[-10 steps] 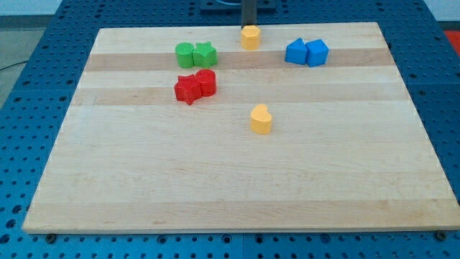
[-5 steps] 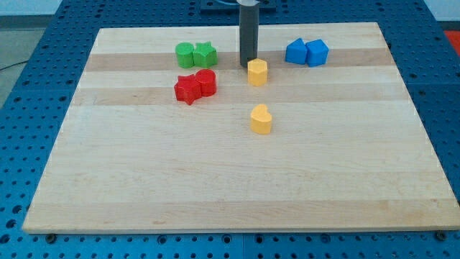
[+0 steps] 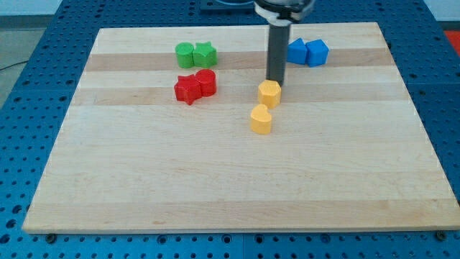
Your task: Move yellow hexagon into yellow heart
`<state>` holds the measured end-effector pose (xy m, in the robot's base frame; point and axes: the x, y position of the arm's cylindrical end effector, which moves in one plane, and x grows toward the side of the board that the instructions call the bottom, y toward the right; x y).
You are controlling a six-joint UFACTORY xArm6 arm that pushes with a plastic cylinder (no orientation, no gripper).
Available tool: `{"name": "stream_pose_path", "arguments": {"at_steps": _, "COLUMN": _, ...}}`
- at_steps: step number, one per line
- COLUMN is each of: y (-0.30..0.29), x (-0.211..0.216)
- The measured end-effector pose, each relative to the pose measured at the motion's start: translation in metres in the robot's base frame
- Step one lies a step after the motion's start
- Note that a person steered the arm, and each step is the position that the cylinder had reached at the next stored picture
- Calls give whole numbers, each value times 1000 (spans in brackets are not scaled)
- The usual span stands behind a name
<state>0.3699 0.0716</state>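
The yellow hexagon (image 3: 269,93) sits near the board's middle, just above and to the right of the yellow heart (image 3: 261,120). The two are very close, almost touching. My tip (image 3: 276,82) is at the hexagon's upper right edge, touching it. The dark rod rises from there to the view's top.
A green cylinder (image 3: 185,55) and a green star (image 3: 205,54) sit together at upper left. A red star (image 3: 187,89) and a red cylinder (image 3: 206,82) sit below them. Two blue blocks (image 3: 307,52) sit at upper right, partly behind the rod. The wooden board (image 3: 230,187) lies on a blue perforated table.
My tip has moved down the view and a little right, pushing the yellow hexagon from the board's top edge down to just above the yellow heart.
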Motion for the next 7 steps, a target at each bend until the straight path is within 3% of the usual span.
{"name": "stream_pose_path", "arguments": {"at_steps": 2, "y": 1, "x": 27}}
{"name": "stream_pose_path", "arguments": {"at_steps": 6, "y": 19, "x": 38}}
{"name": "stream_pose_path", "arguments": {"at_steps": 7, "y": 68, "x": 32}}
